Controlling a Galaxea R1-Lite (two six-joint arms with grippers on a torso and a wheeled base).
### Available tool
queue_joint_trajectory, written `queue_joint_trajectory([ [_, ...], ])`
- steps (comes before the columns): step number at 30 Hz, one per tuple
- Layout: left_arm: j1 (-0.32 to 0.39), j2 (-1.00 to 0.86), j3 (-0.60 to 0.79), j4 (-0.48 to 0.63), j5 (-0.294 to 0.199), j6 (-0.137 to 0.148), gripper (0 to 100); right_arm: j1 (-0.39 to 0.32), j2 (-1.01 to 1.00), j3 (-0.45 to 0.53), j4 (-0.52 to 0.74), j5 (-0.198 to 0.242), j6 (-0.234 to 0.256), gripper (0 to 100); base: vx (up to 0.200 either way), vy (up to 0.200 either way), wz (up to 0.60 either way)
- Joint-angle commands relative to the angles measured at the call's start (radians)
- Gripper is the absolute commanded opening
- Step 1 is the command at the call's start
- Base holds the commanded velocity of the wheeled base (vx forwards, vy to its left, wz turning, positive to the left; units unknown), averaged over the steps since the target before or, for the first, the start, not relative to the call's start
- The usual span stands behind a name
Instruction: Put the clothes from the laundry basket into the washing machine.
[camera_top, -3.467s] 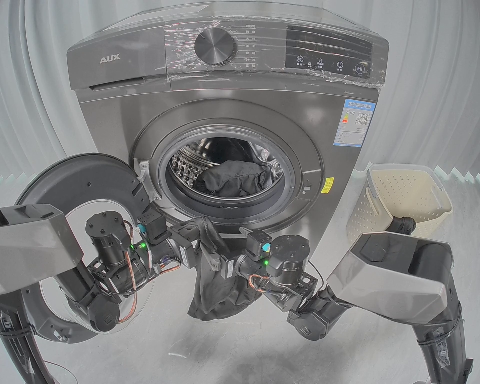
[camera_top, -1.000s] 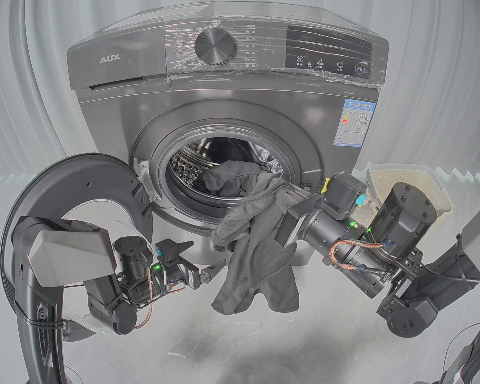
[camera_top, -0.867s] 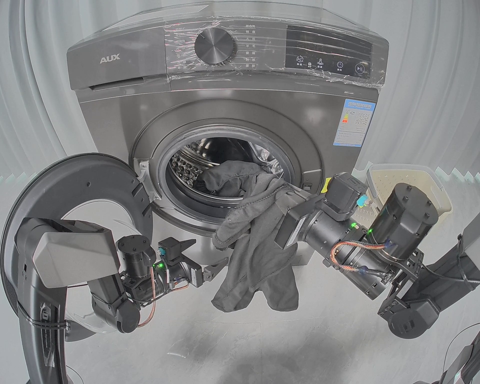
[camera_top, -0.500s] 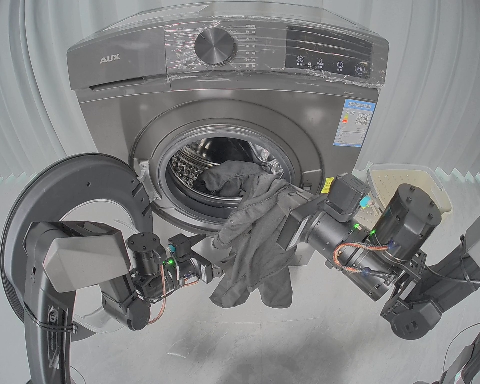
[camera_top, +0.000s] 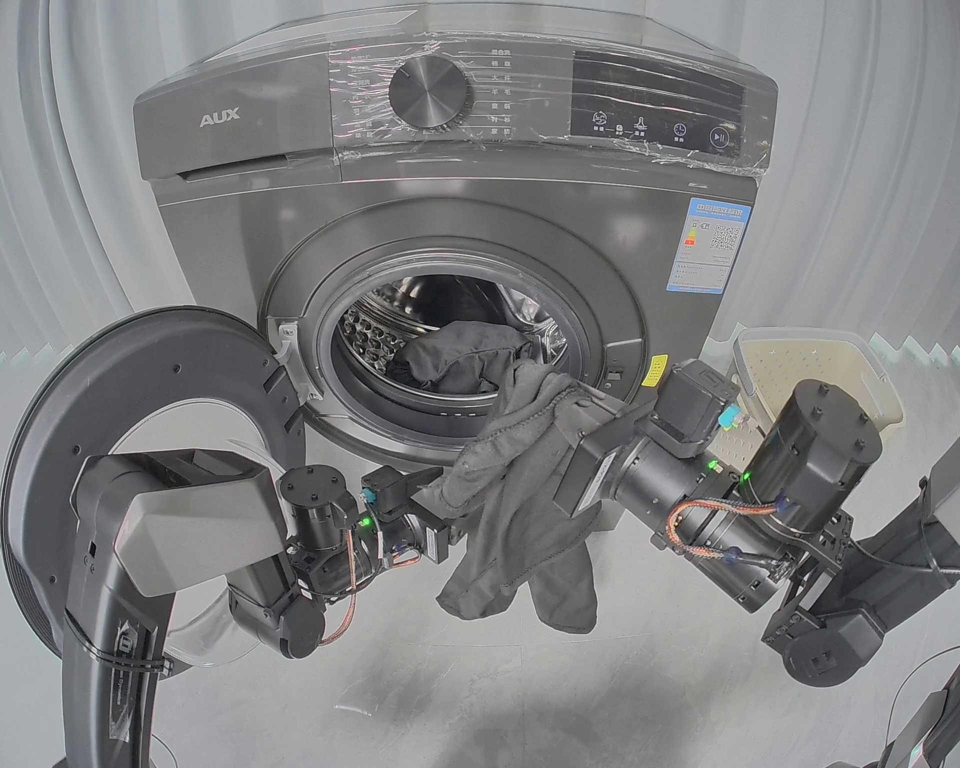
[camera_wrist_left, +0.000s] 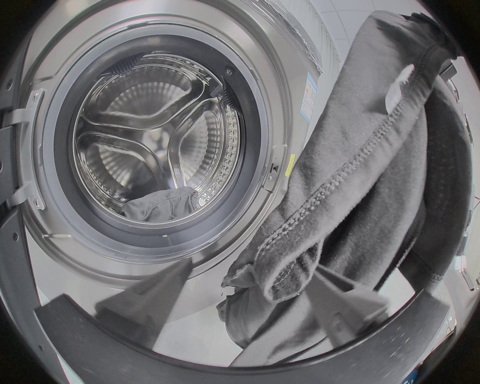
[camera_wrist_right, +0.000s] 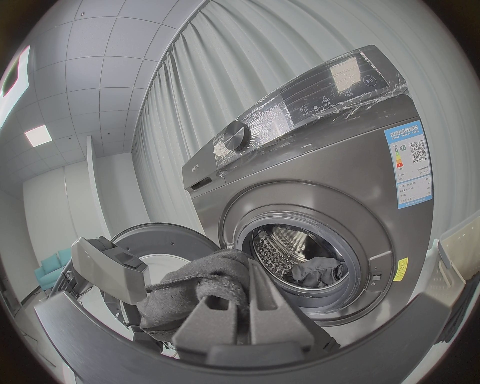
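The left arm (camera_top: 255, 585) is black tubing under a pale grey angular shell (camera_top: 190, 525); the right arm (camera_top: 680, 480) carries a fat black cylindrical motor cap (camera_top: 822, 440) ringed with screws. Coiled copper-coloured cable (camera_top: 720, 508), green indicator lights (camera_top: 745, 477) and a teal connector (camera_top: 733, 415) mark its wrist

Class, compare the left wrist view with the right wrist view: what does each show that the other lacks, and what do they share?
Left wrist view: the drum's ribbed back wall, the hanging gray garment's stitched hem and white tag, and the left gripper, open at its folded edge.
Right wrist view: the control dial, the touch panel, the laundry basket's rim, and the right gripper shut on the garment.
Both: the washing machine with its round opening, the dark clothes lying in the drum, and the blue label.
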Motion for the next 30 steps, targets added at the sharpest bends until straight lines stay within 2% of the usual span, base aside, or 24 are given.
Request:
queue_joint_trajectory([
  [1,-0.001,0.021,-0.024,-0.001,0.004,-0.001,0,0.005,0.000,0.002,-0.001,0.001,0.000,0,0.000,0.000,0.00],
  [19,0.005,0.021,-0.029,-0.003,0.005,-0.007,0,0.002,-0.008,0.008,-0.001,0.001,0.002,0,0.000,0.000,0.00],
  [23,0.010,0.024,-0.012,-0.003,-0.004,-0.001,0,0.001,-0.009,0.008,-0.001,0.001,0.002,0,0.000,0.000,0.00],
  [24,0.010,0.024,-0.012,-0.003,-0.004,-0.003,100,0.001,-0.009,0.008,-0.001,0.001,0.002,0,0.000,0.000,0.00],
  [30,0.009,0.025,-0.015,-0.003,-0.007,-0.004,100,0.004,-0.008,0.007,-0.001,0.002,0.002,0,0.000,0.000,0.00],
])
